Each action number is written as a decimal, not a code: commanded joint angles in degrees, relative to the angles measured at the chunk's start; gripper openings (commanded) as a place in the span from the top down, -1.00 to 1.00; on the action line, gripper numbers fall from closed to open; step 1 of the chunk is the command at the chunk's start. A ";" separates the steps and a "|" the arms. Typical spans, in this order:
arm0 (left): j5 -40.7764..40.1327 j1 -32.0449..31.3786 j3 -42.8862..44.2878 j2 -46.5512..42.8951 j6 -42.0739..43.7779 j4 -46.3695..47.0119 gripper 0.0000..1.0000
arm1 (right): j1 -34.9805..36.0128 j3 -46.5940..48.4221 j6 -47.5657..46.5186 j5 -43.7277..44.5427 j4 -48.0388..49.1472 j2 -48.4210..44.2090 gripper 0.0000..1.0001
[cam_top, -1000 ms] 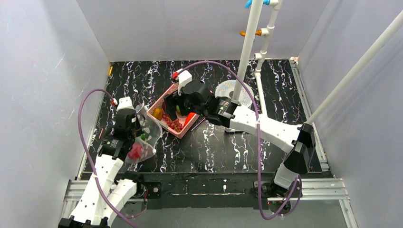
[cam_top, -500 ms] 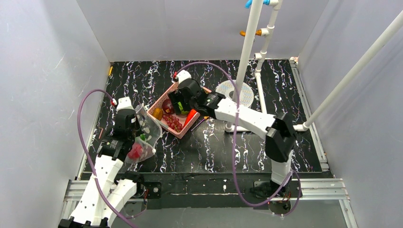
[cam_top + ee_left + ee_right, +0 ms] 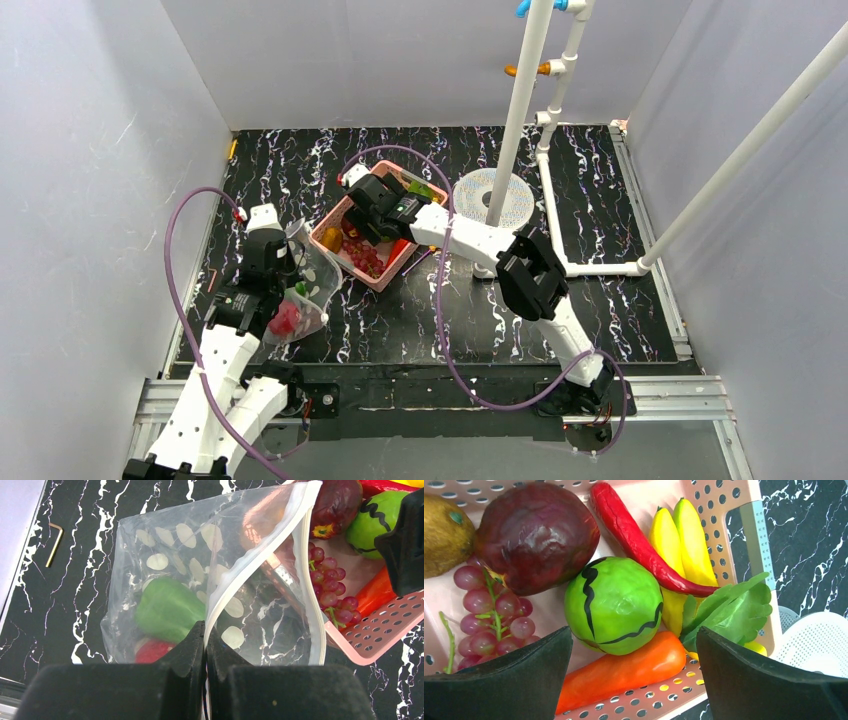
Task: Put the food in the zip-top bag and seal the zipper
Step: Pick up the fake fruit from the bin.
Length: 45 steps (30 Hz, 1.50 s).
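Note:
My left gripper (image 3: 206, 631) is shut on the zipper (image 3: 260, 550) edge of the zip-top bag (image 3: 170, 555), holding its mouth open toward the pink basket (image 3: 385, 630). A green piece (image 3: 167, 609) and a red piece (image 3: 152, 650) lie inside the bag. My right gripper (image 3: 634, 630) hangs open just above the basket (image 3: 724, 510), its fingers either side of a round green fruit (image 3: 614, 602) and a carrot (image 3: 624, 672). Around them lie a dark red fruit (image 3: 536, 535), grapes (image 3: 489, 620), a red chili (image 3: 634, 535), yellow pieces (image 3: 684, 535), a green leafy piece (image 3: 729, 610) and a brown fruit (image 3: 441, 535).
A white perforated disc (image 3: 510, 195) sits right of the basket (image 3: 385, 280), at the foot of a white pipe frame (image 3: 520, 110). A small hex key (image 3: 54, 544) lies on the black marbled table left of the bag. Grey walls close in three sides.
The right gripper has moved lower over the basket, with its arm folding in behind it. The left arm and the bag have stayed put.

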 commanded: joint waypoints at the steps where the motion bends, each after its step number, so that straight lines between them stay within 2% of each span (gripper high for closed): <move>1: 0.01 -0.18 0.99 0.32 0.49 -0.40 1.00 | 0.18 2.57 -2.56 -0.21 -0.55 0.63 -0.97; 13: 0.71 -0.17 1.04 1.16 0.58 -0.35 1.00 | 0.22 5.99 -5.61 -0.43 -0.56 6.53 -0.96; 18: 0.79 -0.18 1.03 1.34 0.56 -0.28 1.00 | 0.23 7.14 -6.63 0.66 -0.06 7.99 -0.85; 24: 1.16 -0.19 0.99 1.42 0.64 -0.35 1.00 | 0.31 6.91 -7.90 1.04 0.46 6.59 -0.39; 32: 1.69 -0.19 1.04 0.94 0.59 -0.31 1.00 | 0.31 1.74 -4.90 -1.44 0.97 -2.77 0.33; 40: 2.02 -0.16 0.75 -0.44 0.66 -0.23 1.00 | 0.31 -4.13 0.04 -7.48 1.56 -11.56 0.77; 45: 2.70 -0.17 0.85 -0.63 0.66 -0.12 1.00 | 0.33 -6.39 5.07 -15.29 1.35 -16.53 0.97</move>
